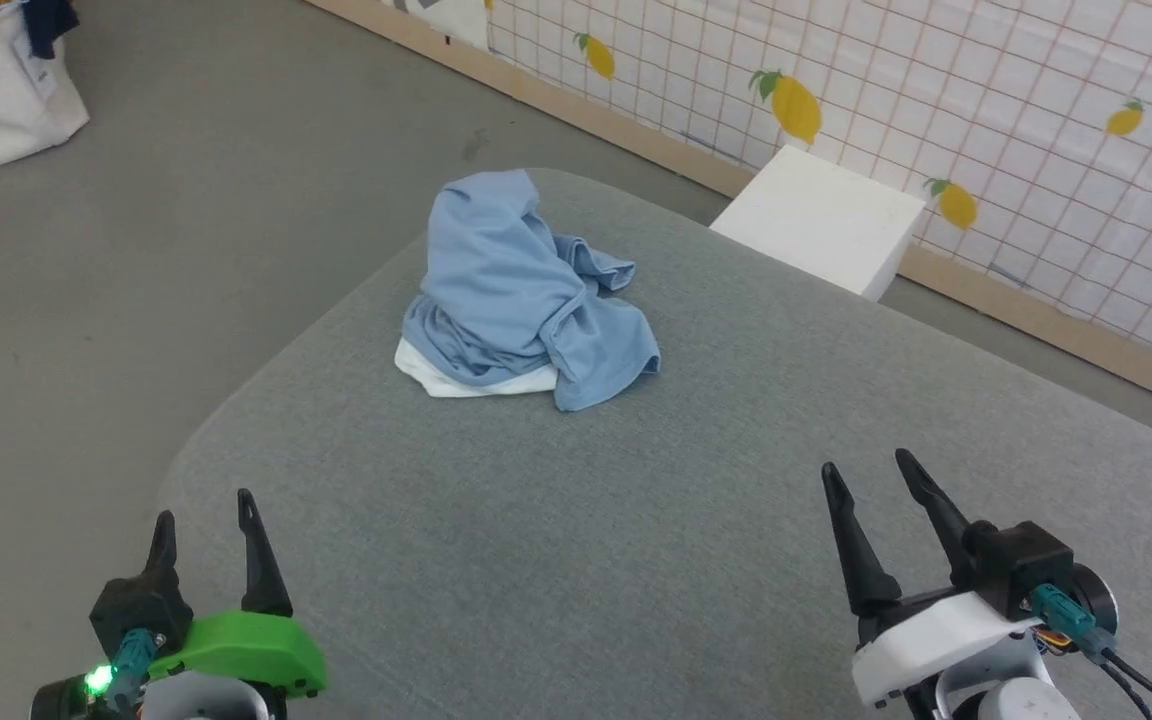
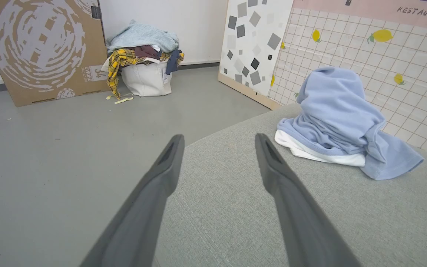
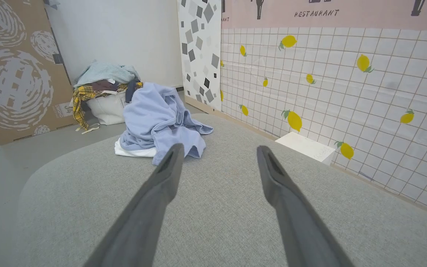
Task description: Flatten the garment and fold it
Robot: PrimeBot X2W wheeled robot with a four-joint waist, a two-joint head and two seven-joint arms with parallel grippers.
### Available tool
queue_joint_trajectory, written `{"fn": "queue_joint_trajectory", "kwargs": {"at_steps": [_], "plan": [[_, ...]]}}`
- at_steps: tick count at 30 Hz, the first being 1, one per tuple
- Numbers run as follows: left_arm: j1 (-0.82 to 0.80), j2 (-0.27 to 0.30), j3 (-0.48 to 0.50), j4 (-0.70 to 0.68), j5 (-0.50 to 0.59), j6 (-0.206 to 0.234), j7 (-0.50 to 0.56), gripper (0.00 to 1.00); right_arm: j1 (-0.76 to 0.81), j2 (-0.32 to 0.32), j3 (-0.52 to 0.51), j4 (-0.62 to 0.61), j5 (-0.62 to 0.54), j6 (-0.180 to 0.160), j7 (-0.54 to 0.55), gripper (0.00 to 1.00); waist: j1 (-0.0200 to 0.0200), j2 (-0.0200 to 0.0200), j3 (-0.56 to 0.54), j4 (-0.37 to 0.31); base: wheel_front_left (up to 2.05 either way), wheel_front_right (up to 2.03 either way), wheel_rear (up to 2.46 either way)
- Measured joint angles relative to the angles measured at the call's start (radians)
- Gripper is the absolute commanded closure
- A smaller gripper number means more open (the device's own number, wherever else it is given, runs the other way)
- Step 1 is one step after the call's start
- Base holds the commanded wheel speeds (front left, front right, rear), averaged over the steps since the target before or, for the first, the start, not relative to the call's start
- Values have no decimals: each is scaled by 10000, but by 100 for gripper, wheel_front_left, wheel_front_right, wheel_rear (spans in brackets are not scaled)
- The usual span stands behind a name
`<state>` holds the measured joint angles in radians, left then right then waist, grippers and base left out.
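The garment (image 1: pixel 521 295) is a light blue knit shirt heaped in a crumpled mound on the far part of the grey fabric table (image 1: pixel 636 520), with a white edge showing under its near side. It also appears in the left wrist view, garment (image 2: pixel 341 118), and in the right wrist view, garment (image 3: pixel 158 118). My left gripper (image 1: pixel 204 510) hovers open at the table's near left corner, well short of the heap. At the near right my right gripper (image 1: pixel 871 470) is open too, with nothing between its fingers.
A white box (image 1: pixel 821 220) sits on the floor beyond the table, by the lemon-patterned tiled wall (image 1: pixel 986 90). A white bag piled with clothes (image 2: pixel 143 63) stands on the grey floor to the left, next to a cardboard panel (image 2: pixel 39 48).
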<state>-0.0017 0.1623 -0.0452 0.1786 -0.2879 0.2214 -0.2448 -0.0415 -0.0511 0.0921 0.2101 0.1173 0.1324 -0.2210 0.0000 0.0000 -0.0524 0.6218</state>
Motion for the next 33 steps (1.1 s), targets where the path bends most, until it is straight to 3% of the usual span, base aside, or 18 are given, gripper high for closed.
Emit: {"fn": "queue_joint_trajectory", "kwargs": {"at_steps": [6,17,19,20,26,33], "plan": [[-772,173,-27,21,-336,-186,109,0,-134,10,29,-81,-128,0,65,0,0,0,264,160,0,0,0],[-5638,686,497,2105,-1735,-1091,1546,0,-1175,17,211,-1068,-1011,0,800,0,0,0,1605,-350,0,0,0],[-6339,905,671,2606,-2092,-1283,2123,0,-1410,17,309,-1189,-1106,0,851,0,0,0,1925,-568,0,0,0],[-6956,1174,857,3091,-2512,-1419,2926,0,-1676,25,368,-1292,-1187,0,880,0,1,0,2300,-866,0,0,0],[-7849,1848,1289,3871,-3381,-1578,5001,0,-2155,19,351,-1463,-1218,0,872,0,2,1,3424,-1929,0,0,0],[-7507,2382,1776,4351,-4102,-988,7095,0,-2357,17,188,-1417,-1068,0,573,0,2,1,4554,-3274,0,0,0]]}}
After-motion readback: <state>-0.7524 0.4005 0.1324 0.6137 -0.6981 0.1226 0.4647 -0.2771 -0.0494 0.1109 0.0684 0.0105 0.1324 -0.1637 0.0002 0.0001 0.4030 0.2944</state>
